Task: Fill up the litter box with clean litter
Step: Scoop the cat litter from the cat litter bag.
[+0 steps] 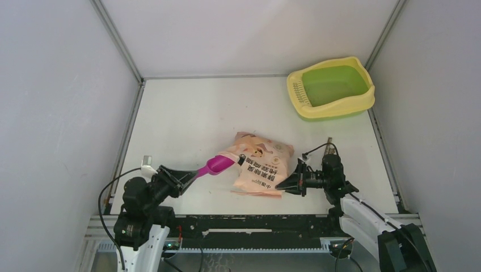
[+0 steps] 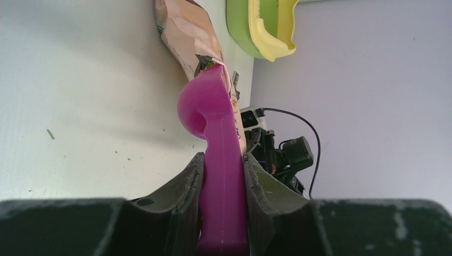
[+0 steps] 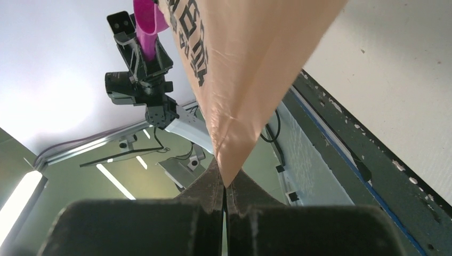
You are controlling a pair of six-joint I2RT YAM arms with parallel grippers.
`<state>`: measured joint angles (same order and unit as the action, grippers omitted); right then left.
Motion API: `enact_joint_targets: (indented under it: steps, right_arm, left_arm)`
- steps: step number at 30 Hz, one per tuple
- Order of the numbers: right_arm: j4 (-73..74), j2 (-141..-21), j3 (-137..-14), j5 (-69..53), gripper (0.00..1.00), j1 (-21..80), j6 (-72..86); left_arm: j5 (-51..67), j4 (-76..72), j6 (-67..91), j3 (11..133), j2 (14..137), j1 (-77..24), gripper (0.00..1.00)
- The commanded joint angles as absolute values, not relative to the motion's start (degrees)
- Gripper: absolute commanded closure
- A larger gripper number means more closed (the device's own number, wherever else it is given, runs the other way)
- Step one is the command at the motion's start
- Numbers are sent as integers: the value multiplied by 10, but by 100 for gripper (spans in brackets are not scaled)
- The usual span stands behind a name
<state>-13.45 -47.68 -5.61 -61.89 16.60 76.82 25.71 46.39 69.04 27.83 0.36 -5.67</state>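
The litter box (image 1: pixel 340 109), pale yellow with a lime-green basin that looks bare, stands at the far right corner; its rim (image 2: pixel 272 37) also shows in the left wrist view. The peach-pink bag (image 1: pixel 262 165) lies in the middle of the table. My left gripper (image 1: pixel 190 175) (image 2: pixel 224 160) is shut on the handle of the magenta scoop (image 1: pixel 218 165) (image 2: pixel 213 112). The scoop's bowl touches the bag's left end (image 2: pixel 186 37). My right gripper (image 1: pixel 282 184) (image 3: pixel 226 178) is shut on the bag's near right corner (image 3: pixel 240 80). A few dark specks of litter (image 2: pixel 128 158) dot the table.
A black printed patch shows on the bag by the scoop's bowl. Grey walls close the table on the left, back and right. A black rail (image 1: pixel 255 224) runs along the near edge between the arm bases.
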Motion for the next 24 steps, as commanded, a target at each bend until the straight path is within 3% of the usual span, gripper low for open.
enact_joint_targets:
  steps: [1, 24]
  right_arm:
    - [-138, -470, -84, -624, 100, 188, 763]
    - [-155, -491, -120, -607, 100, 243, 790]
  left_arm:
    - [259, 430, 646, 279, -7, -57, 100]
    - [203, 527, 516, 319, 82, -58, 100]
